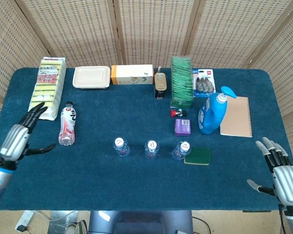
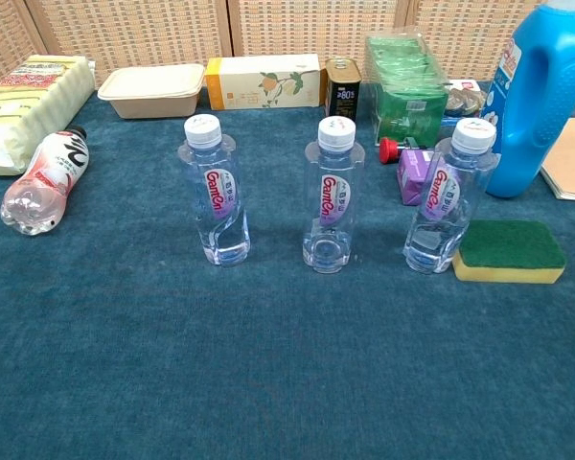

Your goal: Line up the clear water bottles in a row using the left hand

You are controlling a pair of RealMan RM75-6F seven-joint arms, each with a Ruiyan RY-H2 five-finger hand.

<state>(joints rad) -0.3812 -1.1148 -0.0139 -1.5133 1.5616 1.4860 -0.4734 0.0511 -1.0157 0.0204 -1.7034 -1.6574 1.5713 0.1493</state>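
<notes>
On the blue tablecloth [image 1: 136, 185], three clear water bottles [image 2: 333, 196].

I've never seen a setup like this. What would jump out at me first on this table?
Probably the three clear water bottles standing upright in a row at the front middle of the blue table, white caps on. Next, the tall blue detergent bottle toward the right, beside a tan notebook. Then the two robot hands, fingers spread and holding nothing: the left hand at the left edge, the right hand at the front right corner.

Three water bottles [image 2: 327, 193] stand in a row, sponge [image 2: 511, 250] at right.
</notes>
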